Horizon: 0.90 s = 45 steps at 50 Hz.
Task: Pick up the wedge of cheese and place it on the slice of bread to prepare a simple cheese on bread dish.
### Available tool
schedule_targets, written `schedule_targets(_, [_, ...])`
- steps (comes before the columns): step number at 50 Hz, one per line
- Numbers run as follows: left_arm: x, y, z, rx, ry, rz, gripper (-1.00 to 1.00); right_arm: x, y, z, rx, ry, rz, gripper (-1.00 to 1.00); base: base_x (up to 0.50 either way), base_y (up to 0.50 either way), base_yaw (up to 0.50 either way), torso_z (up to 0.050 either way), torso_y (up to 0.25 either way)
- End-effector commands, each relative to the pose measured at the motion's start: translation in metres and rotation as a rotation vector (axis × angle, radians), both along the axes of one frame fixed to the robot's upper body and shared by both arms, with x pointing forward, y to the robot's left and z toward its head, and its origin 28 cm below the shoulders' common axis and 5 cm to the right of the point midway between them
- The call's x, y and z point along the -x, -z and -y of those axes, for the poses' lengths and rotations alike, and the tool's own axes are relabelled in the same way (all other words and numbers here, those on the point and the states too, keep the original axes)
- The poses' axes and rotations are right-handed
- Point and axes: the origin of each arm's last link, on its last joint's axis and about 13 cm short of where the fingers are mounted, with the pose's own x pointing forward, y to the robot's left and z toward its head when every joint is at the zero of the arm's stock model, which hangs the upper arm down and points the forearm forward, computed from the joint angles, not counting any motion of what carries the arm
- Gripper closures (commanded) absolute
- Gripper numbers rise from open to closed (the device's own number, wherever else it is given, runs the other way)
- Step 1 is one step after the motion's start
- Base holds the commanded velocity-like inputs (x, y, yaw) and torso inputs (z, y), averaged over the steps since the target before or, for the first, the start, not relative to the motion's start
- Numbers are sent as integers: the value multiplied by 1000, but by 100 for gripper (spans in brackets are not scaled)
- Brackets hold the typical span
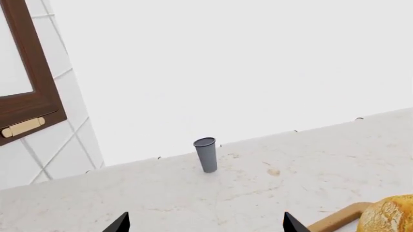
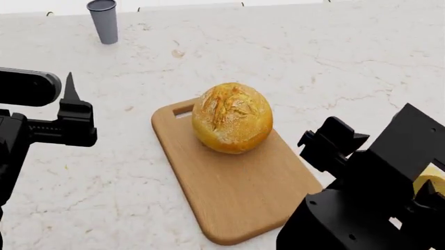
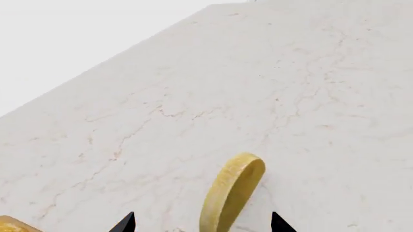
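Cheese: pale yellow half-disc wedge of cheese (image 3: 231,195), standing on its edge on the counter, low centre of the right wrist view between the two dark fingertips; in the head view only a yellow sliver (image 2: 430,183) at the right edge, behind the black arm.
Right gripper: right gripper (image 3: 201,223) spread wide, one tip on each side of the wedge, not touching it.
Bread: round golden-orange crusty loaf (image 2: 232,117) with floury cracked top, centre of the head view, sitting on the upper part of the board, well apart from the cheese.
Board: tan wooden cutting board (image 2: 236,192), lying diagonally from centre toward bottom.
Left gripper: left gripper (image 1: 205,223) spread open, holding nothing, above bare counter.
Cup: grey tapered cup (image 2: 103,21), upright, upper left of the head view.
Counter: white marbled stone counter (image 2: 334,57).
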Motion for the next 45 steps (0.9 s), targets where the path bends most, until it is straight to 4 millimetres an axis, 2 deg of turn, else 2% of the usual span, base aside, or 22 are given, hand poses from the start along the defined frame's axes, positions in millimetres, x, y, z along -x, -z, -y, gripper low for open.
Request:
schedule_targets(1, [0,0,0,0,2,-1,-100,-23,15,-6,-13,75,-105,-100,0,0,0,0,0])
schedule_targets(7, [-1,0,0,1,1,1,-100,-33,24,-15,6,67,-129,-100,0,0,0,0,0])
schedule_targets(18, [1,0,0,0,4,4,-100,-50,26,-23,-7,64,-143,-100,0,0,0,0,0])
schedule_targets(25, [1,0,0,1,4,6,-100,-62,22,-26,-19,118,-149,-100,0,0,0,0,0])
schedule_targets(34, [1,0,-1,3,5,5,-100,-74,25,-16,-82,280,-150,-100,0,0,0,0,0])
schedule_targets(45, [0,0,0,3,7,5,-100,-92,32,-24,-68,291,-189,-100,0,0,0,0,0])
